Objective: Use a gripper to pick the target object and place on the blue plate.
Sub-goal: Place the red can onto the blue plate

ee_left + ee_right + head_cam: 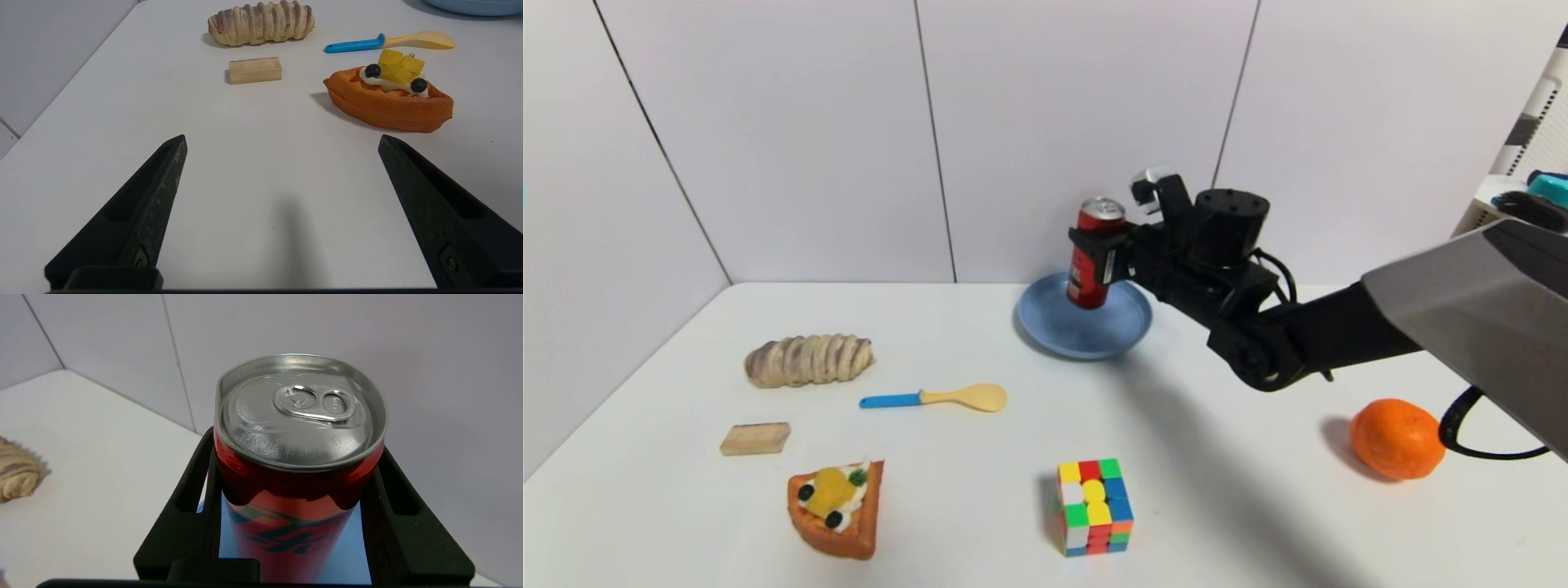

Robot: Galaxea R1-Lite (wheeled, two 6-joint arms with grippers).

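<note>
White table (686, 523) | right gripper (1099, 255) clamped on red can (1092, 269) | can upright, top up, over blue plate (1045, 331)

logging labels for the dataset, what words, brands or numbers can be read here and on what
None can be read.
Slim red soda can, held by the right gripper over the light-blue plate: dark script on its side, illegible.
Its silver lid: faint embossed characters, too blurred to read.

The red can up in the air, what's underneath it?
The blue plate lies under the can, held by the right end effector. Blue shows beneath it at the wrist; the can hides the plate's middle.
</note>
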